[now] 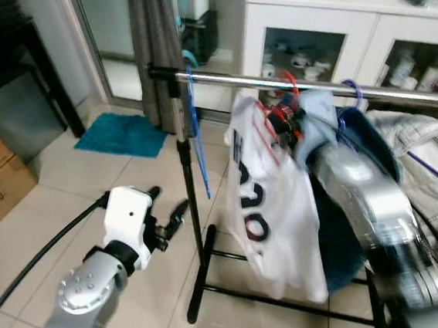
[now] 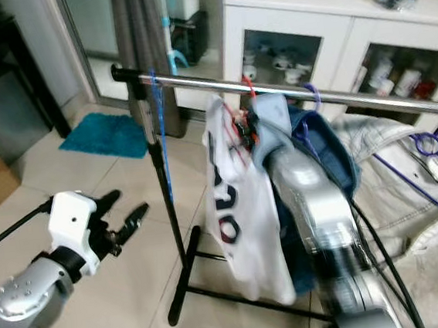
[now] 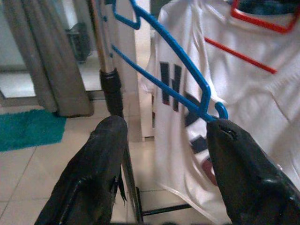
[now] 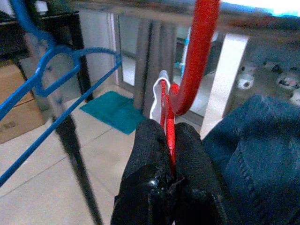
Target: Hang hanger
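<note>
Right gripper pinching the red hanger w/ white shirt, hook in front of the rail. Left gripper spread, hanging at 8 o'clock below the rail, by the blue hanger.

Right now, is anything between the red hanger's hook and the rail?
Nothing visible blocks it. The right hand is shut on the red hanger, whose hook sits at the rail. A blue hanger hangs off to one side, denim jeans to the other. The left hand is open, low by the rack's post.
</note>
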Tool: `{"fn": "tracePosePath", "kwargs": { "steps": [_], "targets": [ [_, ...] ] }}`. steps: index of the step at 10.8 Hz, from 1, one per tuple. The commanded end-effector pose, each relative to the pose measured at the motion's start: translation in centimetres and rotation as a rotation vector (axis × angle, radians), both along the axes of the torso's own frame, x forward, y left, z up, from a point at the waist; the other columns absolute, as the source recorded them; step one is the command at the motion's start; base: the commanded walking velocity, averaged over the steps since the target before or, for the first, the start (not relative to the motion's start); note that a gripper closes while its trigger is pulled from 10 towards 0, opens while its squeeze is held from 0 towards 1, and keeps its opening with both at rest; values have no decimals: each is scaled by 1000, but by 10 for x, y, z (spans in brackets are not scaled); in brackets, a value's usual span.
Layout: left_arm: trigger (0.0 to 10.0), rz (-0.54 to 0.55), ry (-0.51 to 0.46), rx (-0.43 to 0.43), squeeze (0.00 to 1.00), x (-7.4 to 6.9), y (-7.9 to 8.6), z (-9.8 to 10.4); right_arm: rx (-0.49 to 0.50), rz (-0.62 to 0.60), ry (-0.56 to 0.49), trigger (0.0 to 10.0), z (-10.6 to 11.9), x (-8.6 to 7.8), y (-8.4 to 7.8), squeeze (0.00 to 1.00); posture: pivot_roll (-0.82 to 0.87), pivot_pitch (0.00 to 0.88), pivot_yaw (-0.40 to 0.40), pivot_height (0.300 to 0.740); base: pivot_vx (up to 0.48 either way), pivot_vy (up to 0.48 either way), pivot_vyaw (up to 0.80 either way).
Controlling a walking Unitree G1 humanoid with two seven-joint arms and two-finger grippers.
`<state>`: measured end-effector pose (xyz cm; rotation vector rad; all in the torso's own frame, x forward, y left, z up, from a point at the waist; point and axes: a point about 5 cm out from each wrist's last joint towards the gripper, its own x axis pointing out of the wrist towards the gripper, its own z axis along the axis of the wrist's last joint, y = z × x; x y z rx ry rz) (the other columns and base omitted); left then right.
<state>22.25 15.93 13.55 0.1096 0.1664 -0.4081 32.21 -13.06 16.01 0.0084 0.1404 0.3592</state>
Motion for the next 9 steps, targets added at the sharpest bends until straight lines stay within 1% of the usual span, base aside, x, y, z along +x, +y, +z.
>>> {"fn": "tracePosePath", "kwargs": {
  "steps": [1, 2, 3, 4, 6, 9],
  "targets": [
    [10000, 39, -12, 0, 0, -1, 2, 0, 12, 32, -18, 0, 0, -10, 0, 0, -39, 0, -48, 740, 0, 0, 0],
    [10000, 60, -14, -10, 0, 0, 1, -3, 11, 20, 13, 0, -15, -23, -3, 0, -45, 0, -39, 740, 0, 0, 0],
    [10000, 57, -8, -12, 0, 1, 1, -3, 2, 5, 15, 0, -20, -26, -5, 0, -46, 0, -33, 740, 0, 0, 0],
    [10000, 39, -1, -6, 0, 2, -1, -3, 20, -36, 30, 0, -23, -31, -10, 0, -57, 0, -9, 740, 0, 0, 0],
    [10000, 26, -2, -10, 0, 3, -3, -1, 39, -29, 21, 0, -21, -36, -10, 0, -66, 0, 9, 740, 0, 0, 0],
    [10000, 33, 8, -8, 0, 3, -1, -3, 35, -15, 10, 0, -18, -36, -9, 0, -63, 0, -5, 740, 0, 0, 0]
  ]
}}
